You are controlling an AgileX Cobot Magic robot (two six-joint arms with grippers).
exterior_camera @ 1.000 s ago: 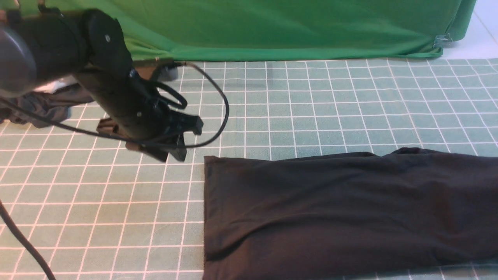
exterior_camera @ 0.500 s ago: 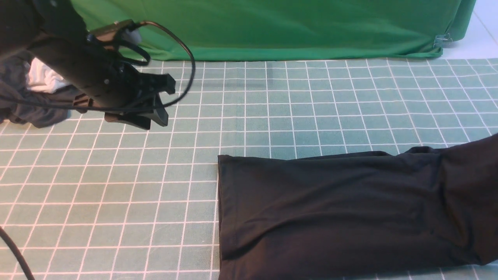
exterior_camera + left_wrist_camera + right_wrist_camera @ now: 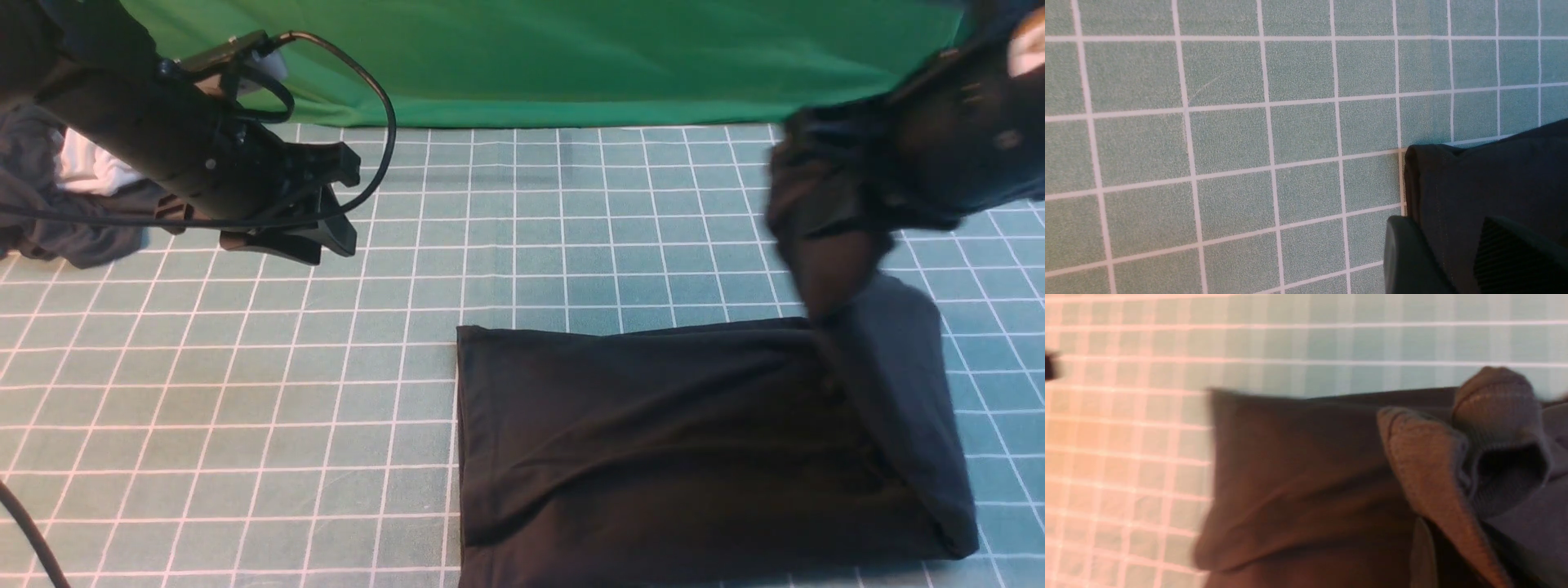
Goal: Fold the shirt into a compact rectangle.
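Surroundings: pale green tablecloth with a white grid [image 3: 571, 245] covers the work surface. A wide green backdrop cloth [image 3: 571, 57] hangs along the far edge. At far left, a small crumpled dark grey garment [image 3: 57, 233] with a white cloth [image 3: 90, 167] lies partly hidden behind the left arm. A black cable [image 3: 384, 122] loops off that arm.

Count: one shirt, one grey garment, one white cloth, two arms.

Large black cotton shirt [image 3: 653, 433] lies flat right of centre on the near part of the table, already folded into a long band with a straight left edge and soft diagonal creases. No logo or label shows. Its right end is lifted off the table and curled leftward over the band.

Right gripper [image 3: 824, 269], blurred, hangs above that raised end, jaws clenched on the bunched shirt fabric. Left gripper [image 3: 331, 237] hovers above bare grid at far left, well apart from the shirt, jaws parted and empty.
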